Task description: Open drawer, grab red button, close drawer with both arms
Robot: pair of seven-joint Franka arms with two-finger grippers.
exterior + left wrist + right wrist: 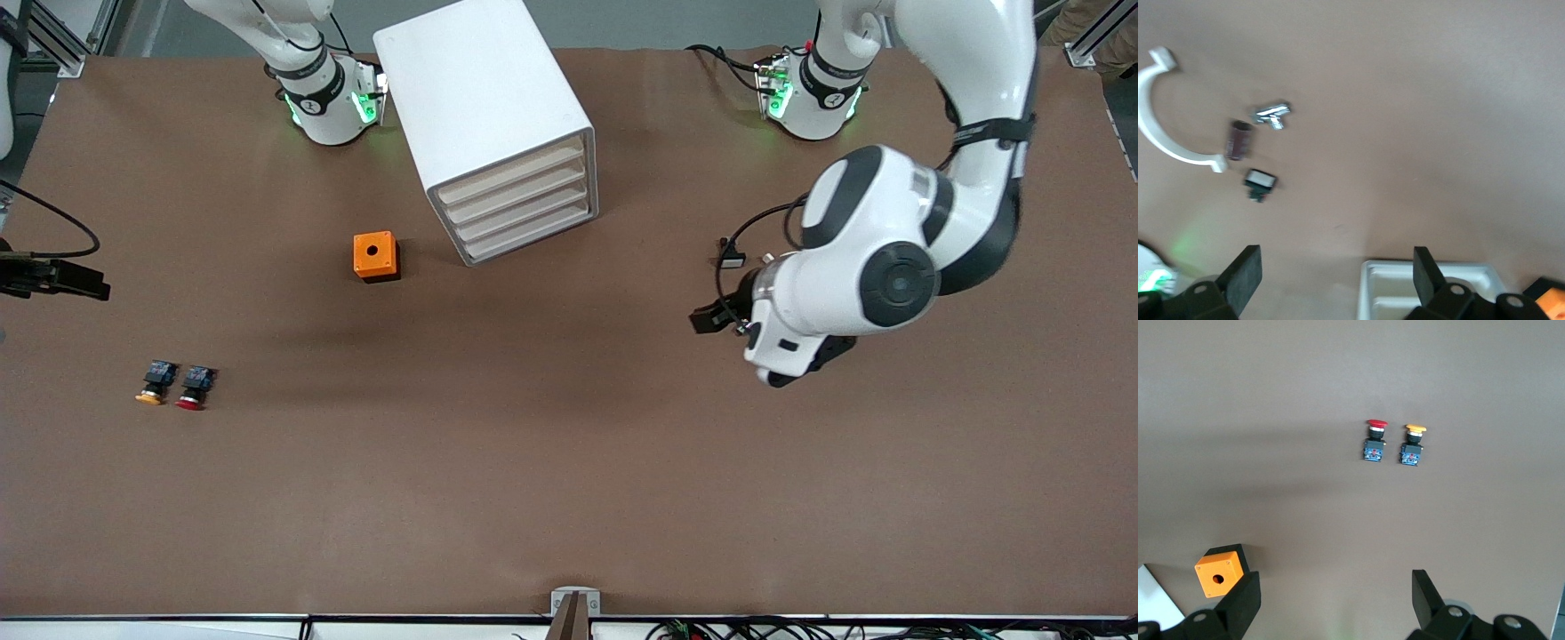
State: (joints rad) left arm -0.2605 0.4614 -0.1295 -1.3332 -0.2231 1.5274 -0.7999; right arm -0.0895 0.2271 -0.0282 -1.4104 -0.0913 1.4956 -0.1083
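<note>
Brown desk [551, 462] carries everything. White drawer cabinet [493, 124] stands between the two arm bases, all drawers closed. The left arm's tool [1335, 280] hangs over the desk at the left arm's end, fingers wide, holding nothing. The right arm's tool [1335, 603] waits above the right arm's end, also wide and empty. An orange box [375, 256] sits just beside the cabinet. The red button [193, 388] lies nearer the front camera, close beside its yellow twin [155, 383], at the right arm's end.
</note>
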